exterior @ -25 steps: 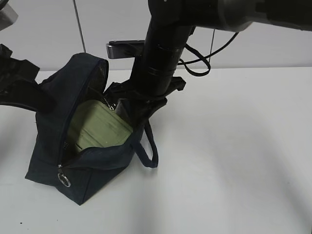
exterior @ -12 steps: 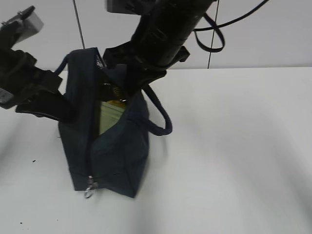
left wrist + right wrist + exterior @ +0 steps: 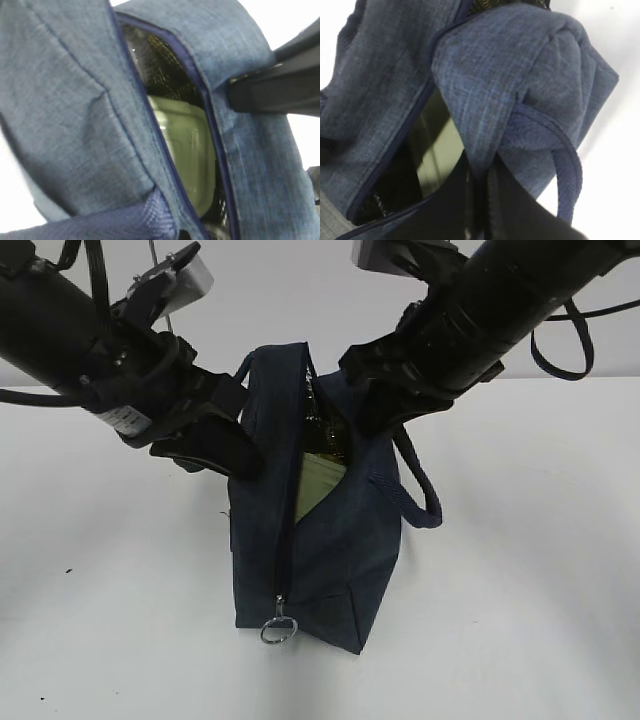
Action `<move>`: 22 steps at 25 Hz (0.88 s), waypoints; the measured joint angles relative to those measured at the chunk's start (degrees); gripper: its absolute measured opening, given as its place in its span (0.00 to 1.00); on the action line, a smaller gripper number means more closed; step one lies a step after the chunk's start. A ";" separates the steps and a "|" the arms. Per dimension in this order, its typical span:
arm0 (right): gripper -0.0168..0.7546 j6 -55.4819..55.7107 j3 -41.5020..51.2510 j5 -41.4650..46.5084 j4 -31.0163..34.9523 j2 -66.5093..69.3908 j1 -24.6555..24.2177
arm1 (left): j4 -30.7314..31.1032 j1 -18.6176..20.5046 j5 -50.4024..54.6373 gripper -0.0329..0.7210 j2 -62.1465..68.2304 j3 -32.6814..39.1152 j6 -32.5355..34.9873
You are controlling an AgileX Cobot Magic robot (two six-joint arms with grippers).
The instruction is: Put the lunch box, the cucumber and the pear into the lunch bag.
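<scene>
The navy lunch bag (image 3: 330, 540) hangs tall between my two grippers, its mouth pulled into a narrow slit. Inside it the sage-green lid of the lunch box (image 3: 318, 480) shows, and it is also seen in both wrist views (image 3: 185, 150) (image 3: 437, 150). My left gripper (image 3: 243, 458) is shut on the bag's left rim, its fingers hidden behind fabric in the left wrist view. My right gripper (image 3: 481, 195) is shut on a fold of the right rim (image 3: 368, 425). The cucumber and the pear are hidden.
A metal ring pull (image 3: 279, 630) dangles at the near end of the zipper. One loop handle (image 3: 420, 500) hangs off the bag's right side. The bag is over a white table (image 3: 520, 590) that runs back to a pale wall.
The right gripper has closed on the bag's rim. Both arms have moved to the right and the right one has risen, pulling the slumped, wide-open bag up tall, its mouth narrowed to a slit.
</scene>
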 joint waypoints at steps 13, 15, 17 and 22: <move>0.66 -2.50 0.12 -1.94 -1.04 1.42 -0.66 | 1.93 0.00 0.07 0.45 1.70 -0.49 -0.02; 0.69 -2.50 0.12 -1.70 -2.41 0.18 -0.66 | 2.79 0.00 0.07 0.48 0.77 -0.49 -0.02; 0.70 -2.00 0.12 -0.97 -5.17 -2.00 -0.66 | 3.87 0.00 -0.23 0.49 -1.00 -0.49 -0.02; 0.70 0.02 3.18 -2.12 -8.38 -9.05 -0.66 | 5.71 0.00 -5.24 0.49 -8.24 0.93 -0.02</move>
